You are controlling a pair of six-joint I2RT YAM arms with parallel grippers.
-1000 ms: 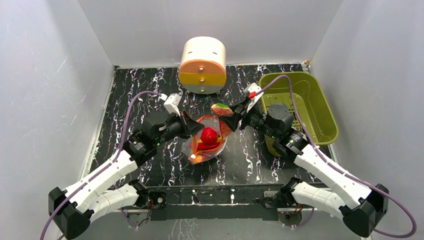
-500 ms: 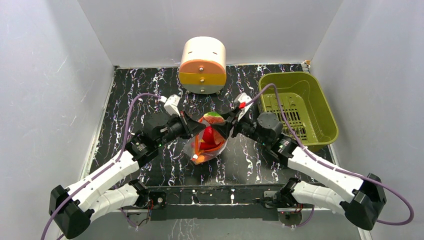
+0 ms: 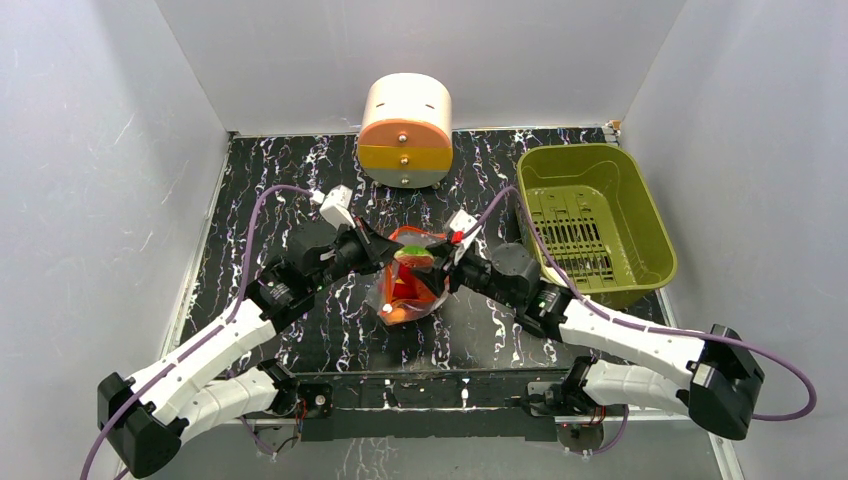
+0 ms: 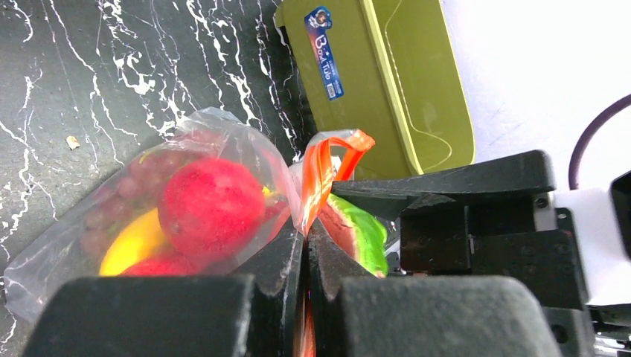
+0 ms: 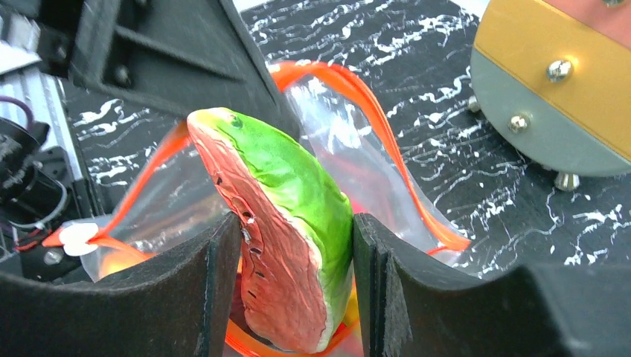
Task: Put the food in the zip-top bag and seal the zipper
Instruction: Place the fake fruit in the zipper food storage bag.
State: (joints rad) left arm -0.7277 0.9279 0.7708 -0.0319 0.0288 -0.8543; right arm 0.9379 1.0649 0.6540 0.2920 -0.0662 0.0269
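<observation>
The clear zip-top bag (image 3: 408, 290) lies mid-table with a red round fruit (image 4: 212, 208) and a yellow banana (image 4: 132, 244) inside. My left gripper (image 3: 383, 256) is shut on the orange-red zipper strip (image 4: 321, 175) at the bag's near mouth edge and holds the mouth up and open. My right gripper (image 3: 432, 266) is shut on a pinkish slice with a green rind (image 5: 290, 238) and holds it in the open mouth. The slice also shows in the left wrist view (image 4: 361, 230). The zipper loops round the slice (image 5: 376, 108). The white slider tab (image 5: 78, 238) sits at the strip's end.
An olive-green bin (image 3: 600, 215) stands at the right, close behind my right arm; its side shows in the left wrist view (image 4: 387, 82). A round cream and orange drawer unit (image 3: 405, 130) stands at the back centre. White walls enclose the black marbled table (image 3: 270, 190).
My right gripper has carried the slice left and down from above the bag's back edge into the bag's mouth. My left gripper has kept hold of the zipper edge, shifting slightly.
</observation>
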